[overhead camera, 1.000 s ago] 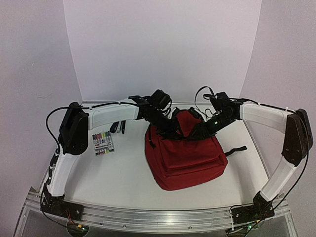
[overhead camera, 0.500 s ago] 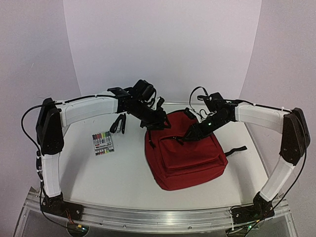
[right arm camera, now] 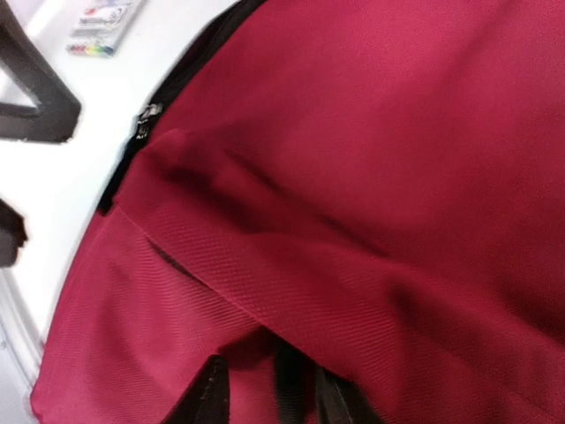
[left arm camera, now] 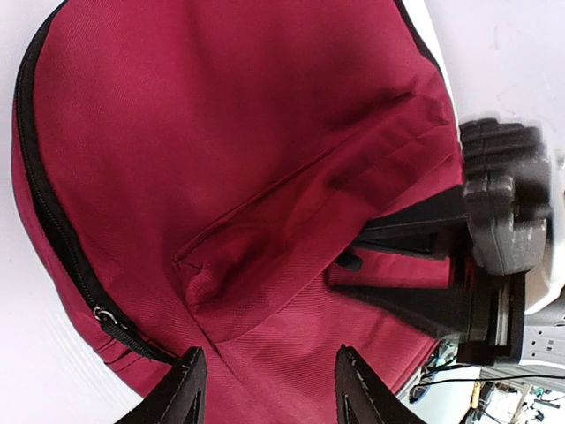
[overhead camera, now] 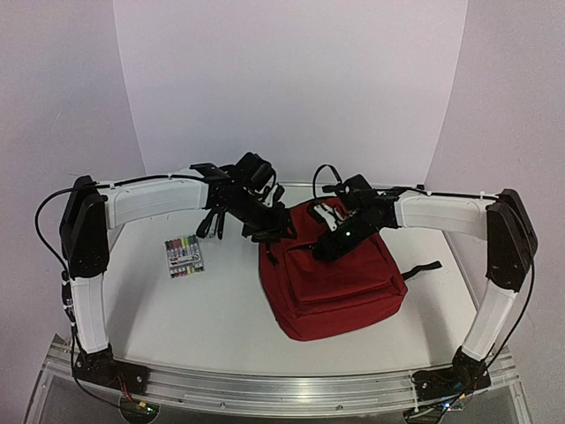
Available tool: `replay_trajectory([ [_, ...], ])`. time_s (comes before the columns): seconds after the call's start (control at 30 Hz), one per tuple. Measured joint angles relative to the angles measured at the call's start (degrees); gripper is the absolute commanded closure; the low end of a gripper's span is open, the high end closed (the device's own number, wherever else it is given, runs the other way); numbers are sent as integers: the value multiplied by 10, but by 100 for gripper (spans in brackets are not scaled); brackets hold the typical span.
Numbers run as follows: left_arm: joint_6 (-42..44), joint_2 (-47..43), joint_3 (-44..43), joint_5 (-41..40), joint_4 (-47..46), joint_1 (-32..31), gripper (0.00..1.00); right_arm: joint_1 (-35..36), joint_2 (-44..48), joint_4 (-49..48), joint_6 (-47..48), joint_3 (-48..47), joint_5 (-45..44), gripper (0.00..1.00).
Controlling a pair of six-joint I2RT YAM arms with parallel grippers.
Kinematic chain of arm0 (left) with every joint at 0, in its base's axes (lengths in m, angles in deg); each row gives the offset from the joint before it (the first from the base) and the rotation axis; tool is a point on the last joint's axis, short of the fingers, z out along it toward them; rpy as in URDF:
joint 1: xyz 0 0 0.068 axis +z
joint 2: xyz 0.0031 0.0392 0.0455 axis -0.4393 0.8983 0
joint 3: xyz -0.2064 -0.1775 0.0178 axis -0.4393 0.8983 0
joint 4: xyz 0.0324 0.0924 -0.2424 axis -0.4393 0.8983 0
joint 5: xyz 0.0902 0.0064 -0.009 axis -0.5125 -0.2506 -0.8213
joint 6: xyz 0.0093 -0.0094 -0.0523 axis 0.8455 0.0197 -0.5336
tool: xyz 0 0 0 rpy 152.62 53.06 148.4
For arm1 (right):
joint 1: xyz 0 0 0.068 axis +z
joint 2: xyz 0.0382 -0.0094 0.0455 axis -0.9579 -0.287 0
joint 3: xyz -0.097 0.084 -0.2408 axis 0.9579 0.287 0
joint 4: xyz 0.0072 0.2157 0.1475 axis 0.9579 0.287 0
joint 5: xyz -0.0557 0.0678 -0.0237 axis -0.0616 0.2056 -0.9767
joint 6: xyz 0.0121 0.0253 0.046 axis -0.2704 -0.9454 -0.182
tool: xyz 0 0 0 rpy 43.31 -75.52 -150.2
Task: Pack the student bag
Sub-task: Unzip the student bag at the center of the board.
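The student bag [overhead camera: 340, 287], dark red, lies flat on the white table with its rounded top toward the back. My left gripper [overhead camera: 275, 234] hovers at the bag's upper left edge, open. In the left wrist view its fingertips [left arm camera: 357, 389] stand wide apart over the red fabric [left arm camera: 221, 132], near the black zip with its metal pull [left arm camera: 104, 314]. My right gripper [overhead camera: 320, 247] rests on the bag's top, just above the front pocket. In the right wrist view this gripper [right arm camera: 274, 397] is closing around a black zip pull under a raised fold of the bag's fabric [right arm camera: 397, 132].
A pack of coloured markers [overhead camera: 184, 256] lies left of the bag. Small black items [overhead camera: 210, 225] sit behind the pack, near the left arm. A black strap [overhead camera: 428, 268] trails from the bag's right side. White walls close in the back and sides.
The left gripper has opened, let go of the bag's top and drawn back to the left. The right gripper has slid left onto the bag and is closing around a black zip pull.
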State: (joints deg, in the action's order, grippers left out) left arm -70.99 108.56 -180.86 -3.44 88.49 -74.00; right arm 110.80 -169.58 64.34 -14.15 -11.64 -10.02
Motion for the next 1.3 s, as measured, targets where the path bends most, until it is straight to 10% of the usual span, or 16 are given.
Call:
replay_trajectory([
  [0.1, 6, 0, 0, -7, 7, 0, 49, 6, -1, -7, 1, 0, -50, 99],
  [0.37, 40, 63, -69, -10, 35, -1, 46, 7, 3, -11, 3, 3, -102, 100],
  [0.73, 67, 113, -70, -4, 20, 0, 80, -48, 72, 26, 36, 26, -114, 100],
  [1.3, 85, 79, -6, 42, -16, -47, 100, -183, 38, 73, 121, 6, -100, 100],
])
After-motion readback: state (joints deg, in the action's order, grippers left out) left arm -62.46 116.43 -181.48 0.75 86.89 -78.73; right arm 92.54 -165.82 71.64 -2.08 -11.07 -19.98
